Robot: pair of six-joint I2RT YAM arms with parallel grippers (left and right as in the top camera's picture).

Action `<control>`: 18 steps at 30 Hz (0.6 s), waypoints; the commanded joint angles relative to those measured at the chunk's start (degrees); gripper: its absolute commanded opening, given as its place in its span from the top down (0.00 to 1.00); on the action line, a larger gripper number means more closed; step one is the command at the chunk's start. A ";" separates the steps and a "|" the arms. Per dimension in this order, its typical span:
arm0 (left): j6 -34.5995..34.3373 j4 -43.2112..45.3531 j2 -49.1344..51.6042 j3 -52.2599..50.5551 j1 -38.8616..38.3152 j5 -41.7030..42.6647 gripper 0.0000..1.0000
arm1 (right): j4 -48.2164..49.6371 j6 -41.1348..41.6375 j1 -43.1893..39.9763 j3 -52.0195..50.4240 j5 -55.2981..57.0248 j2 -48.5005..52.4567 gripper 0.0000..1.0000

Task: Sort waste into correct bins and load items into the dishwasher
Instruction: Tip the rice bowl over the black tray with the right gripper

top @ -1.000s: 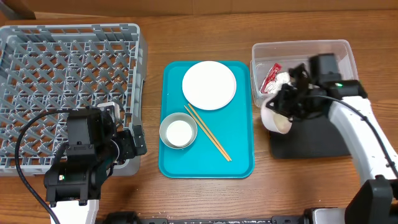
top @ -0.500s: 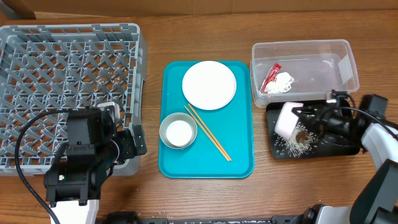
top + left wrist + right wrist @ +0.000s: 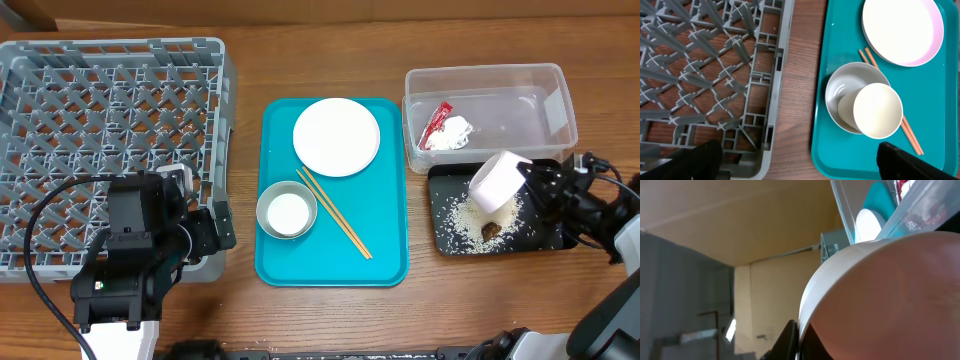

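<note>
Where the rack (image 3: 110, 100) sits, the table (image 3: 245, 315) is wood.

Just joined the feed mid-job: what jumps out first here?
The right end effector holds a tipped bowl over the black tray, where rice and a brown lump lie scattered. At far left, the big grey rack holds no dishes yet.

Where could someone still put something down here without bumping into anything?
The teal tray is bare at its near right corner, beside the chopsticks. The clear tub is free right of the tissue. The black tray is crowded: rice and the right gripper holding the white bowl.
</note>
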 commanded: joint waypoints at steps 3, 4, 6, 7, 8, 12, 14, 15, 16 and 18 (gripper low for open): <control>-0.15 0.20 -0.13 1.22 -0.31 0.07 0.00 | 0.48 2.34 -0.76 0.02 -2.71 -0.02 0.96; -0.15 0.20 -0.13 1.22 -0.31 0.07 0.00 | 0.52 2.01 -0.66 0.02 -2.71 -0.02 0.96; -0.15 0.22 -0.13 1.22 -0.31 0.07 0.00 | 0.66 1.97 -0.61 0.02 -2.71 -0.02 0.96; -0.15 0.22 -0.13 1.22 -0.31 0.07 0.00 | 0.76 1.95 -0.61 0.02 -2.71 -0.02 0.96; -0.15 0.22 -0.13 1.22 -0.31 0.07 0.00 | 1.01 1.97 -0.61 0.02 -2.69 -0.02 0.96; -0.15 0.22 -0.13 1.22 -0.31 0.07 0.00 | 1.95 -0.26 -0.35 0.04 -0.46 -0.02 0.96; -0.15 0.39 -0.13 1.22 -0.31 0.07 0.00 | -0.20 -2.51 0.81 0.07 9.81 -0.04 0.96; -0.15 0.44 -0.13 1.22 -0.31 0.07 0.00 | -2.01 -3.43 1.64 0.11 14.47 -0.04 0.96; -0.15 0.46 -0.13 1.22 -0.31 0.07 0.01 | -3.43 -5.81 2.56 0.22 17.75 -0.04 0.96; -0.15 0.44 -0.13 1.22 -0.31 0.07 0.00 | -6.25 -13.35 4.98 0.94 20.31 -0.04 0.96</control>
